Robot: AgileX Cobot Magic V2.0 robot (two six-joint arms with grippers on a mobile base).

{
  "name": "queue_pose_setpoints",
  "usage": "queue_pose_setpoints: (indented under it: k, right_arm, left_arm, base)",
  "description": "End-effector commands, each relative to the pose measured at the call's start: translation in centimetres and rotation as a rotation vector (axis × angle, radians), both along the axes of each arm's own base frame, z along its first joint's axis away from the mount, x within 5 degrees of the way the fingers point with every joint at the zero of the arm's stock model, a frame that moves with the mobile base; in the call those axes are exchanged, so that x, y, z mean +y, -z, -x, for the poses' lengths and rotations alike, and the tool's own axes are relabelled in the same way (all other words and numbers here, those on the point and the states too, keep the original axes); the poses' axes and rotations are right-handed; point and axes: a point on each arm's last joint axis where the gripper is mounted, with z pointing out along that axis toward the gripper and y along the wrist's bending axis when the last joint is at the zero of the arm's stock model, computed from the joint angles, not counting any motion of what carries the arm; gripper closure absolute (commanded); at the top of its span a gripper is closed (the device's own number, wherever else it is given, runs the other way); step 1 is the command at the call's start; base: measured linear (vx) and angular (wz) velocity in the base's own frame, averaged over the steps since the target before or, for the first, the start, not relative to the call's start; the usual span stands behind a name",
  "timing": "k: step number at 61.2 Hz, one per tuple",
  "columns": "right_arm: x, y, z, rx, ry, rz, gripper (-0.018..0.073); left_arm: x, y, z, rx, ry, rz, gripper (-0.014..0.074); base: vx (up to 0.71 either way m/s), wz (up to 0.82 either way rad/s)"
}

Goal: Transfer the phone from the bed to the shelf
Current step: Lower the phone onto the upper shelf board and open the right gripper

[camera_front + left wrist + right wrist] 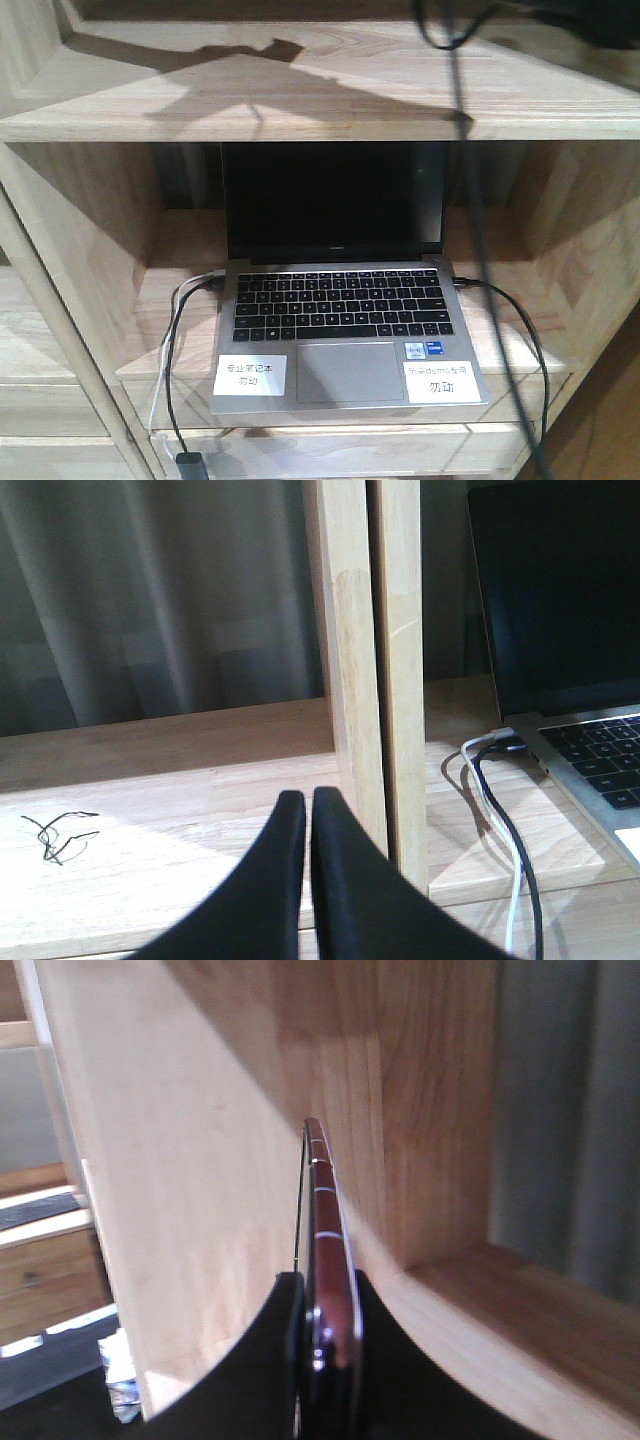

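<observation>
Inside the shelf (440, 1090) bay: my right tool (325, 1325) grips the phone (328, 1250) edge-on, still off the board. Placing step in hand. Next, judged: lower, lay flat, release. Left tool (308, 825) clenched, empty.

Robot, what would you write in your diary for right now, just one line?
stage: carrying | right gripper: shut on phone, held edge-on beside shelf panel | left gripper: shut, holding nothing | laptop: open on shelf

phone (328, 1250) lower end hidden between right gripper (322, 1305) fingers, blurred, laptop (570, 670) cut off at frame edge
</observation>
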Motion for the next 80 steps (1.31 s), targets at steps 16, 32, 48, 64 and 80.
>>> queue_pose_setpoints:
  k: [16,32,48,64,80]
  right_arm:
    - [1.2,1.2,-2.2,0.079,-0.029,-0.052,0.0561]
    - [1.6,3.2,-4.1,0.12,0.02,-0.041,0.0559]
    - [1.6,3.8,-4.7,0.112,0.062,-0.017,0.0471]
    - [1.4,3.9,-4.9,0.097,0.092,0.003,0.0162]
    - [1.1,3.8,-5.3,0.088,0.139,-0.004,-0.0088]
  left_arm:
    - [0.0,-1.4,0.1,-0.097,-0.003,0.017,0.0595]
    - [0.0,-1.4,0.1,-0.097,-0.003,0.017,0.0595]
    - [0.0,-1.4,0.1,-0.097,-0.003,0.017,0.0595]
    - [0.0,-1.4,0.1,-0.097,-0.003,0.017,0.0595]
    - [0.0,-1.4,0.1,-0.097,-0.003,0.017,0.0595]
  base:
    - [0.0,0.0]
    - [0.0,0.0]
    - [0.0,0.0]
    - [0.0,0.0]
    - [0.0,0.0]
